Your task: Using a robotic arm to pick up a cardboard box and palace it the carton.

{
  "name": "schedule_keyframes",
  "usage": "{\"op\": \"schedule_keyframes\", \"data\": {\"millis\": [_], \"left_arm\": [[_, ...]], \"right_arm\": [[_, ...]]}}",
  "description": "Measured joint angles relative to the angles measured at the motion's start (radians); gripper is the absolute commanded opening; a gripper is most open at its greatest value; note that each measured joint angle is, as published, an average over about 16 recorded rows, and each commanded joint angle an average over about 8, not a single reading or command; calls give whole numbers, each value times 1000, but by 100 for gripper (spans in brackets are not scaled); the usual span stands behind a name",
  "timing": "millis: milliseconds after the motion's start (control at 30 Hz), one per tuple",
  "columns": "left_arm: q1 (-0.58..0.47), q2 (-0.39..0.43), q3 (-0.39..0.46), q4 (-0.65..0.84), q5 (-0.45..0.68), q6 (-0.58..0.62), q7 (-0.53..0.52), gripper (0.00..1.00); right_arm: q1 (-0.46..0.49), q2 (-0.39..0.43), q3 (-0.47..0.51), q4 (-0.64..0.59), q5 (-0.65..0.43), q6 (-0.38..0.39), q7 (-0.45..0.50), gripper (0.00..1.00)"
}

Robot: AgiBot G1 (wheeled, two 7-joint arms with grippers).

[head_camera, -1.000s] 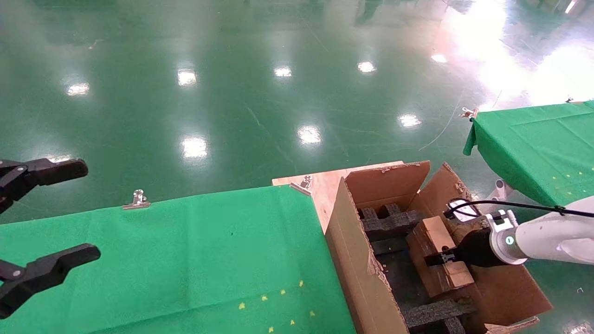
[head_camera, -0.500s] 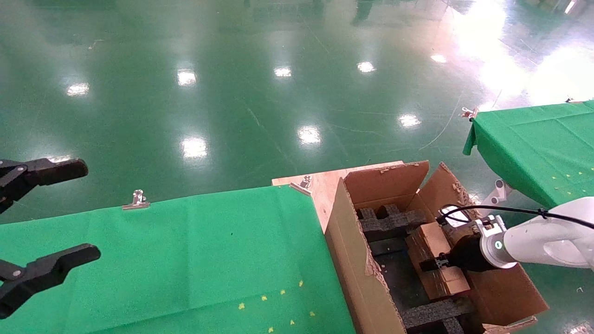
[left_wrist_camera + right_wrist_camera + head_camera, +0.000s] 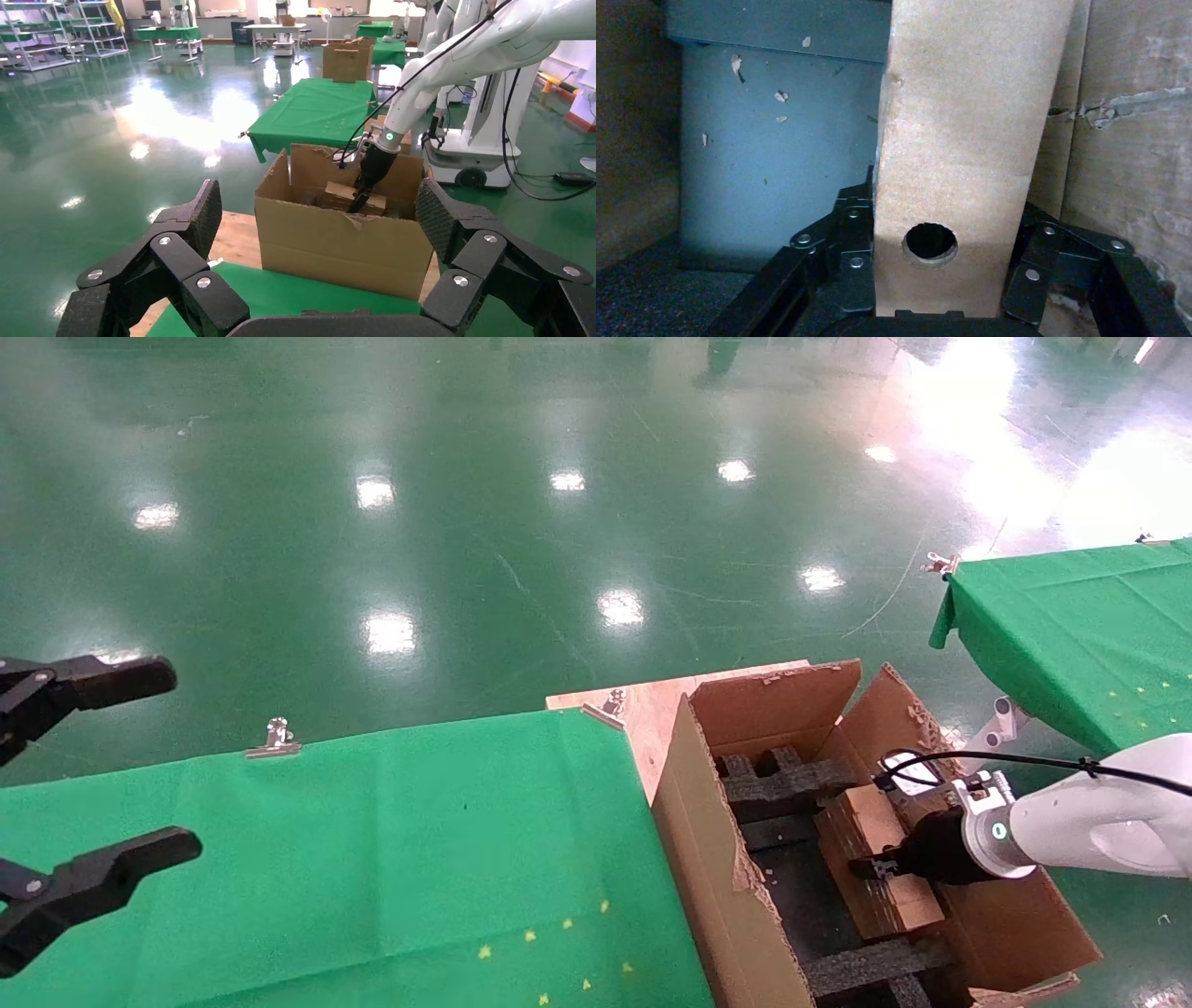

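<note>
The small cardboard box (image 3: 869, 814) with a round hole (image 3: 930, 243) is being let go by my right gripper (image 3: 871, 868), which is opening around its two sides. The white robotic arm (image 3: 1090, 822) reaches into the carton (image 3: 717, 859) from the right. The box sits low inside the carton, between the black foam inserts (image 3: 782, 780), close to the carton's right wall. In the right wrist view the black fingers (image 3: 852, 239) are loosening from both sides of the box (image 3: 968, 126). My left gripper (image 3: 93, 766) is open and parked at the far left. Its view shows the carton (image 3: 337, 246).
A table with a green cloth (image 3: 372, 850) stands left of the carton, with a metal clip (image 3: 275, 738) on its far edge. A bare wooden board (image 3: 652, 710) lies behind the carton. A second green table (image 3: 1080, 626) stands at the right. Shiny green floor lies beyond.
My right gripper has moved the box a little lower and to the left, deeper into the carton. The left arm has not moved.
</note>
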Motion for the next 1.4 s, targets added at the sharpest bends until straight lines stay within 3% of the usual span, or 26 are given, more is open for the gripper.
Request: {"op": "schedule_keyframes", "data": {"millis": [433, 767, 1200, 1400], "left_arm": [[0, 0, 0, 0, 0, 0, 0, 100], [0, 0, 0, 0, 0, 0, 0, 100], [0, 0, 0, 0, 0, 0, 0, 100], [0, 0, 0, 0, 0, 0, 0, 100]], "right_arm": [[67, 38, -2, 38, -11, -9, -9, 100], [188, 109, -3, 152, -41, 18, -24, 100], [462, 277, 10, 512, -116, 96, -18, 100], [581, 372, 49, 727, -98, 79, -12, 100]]}}
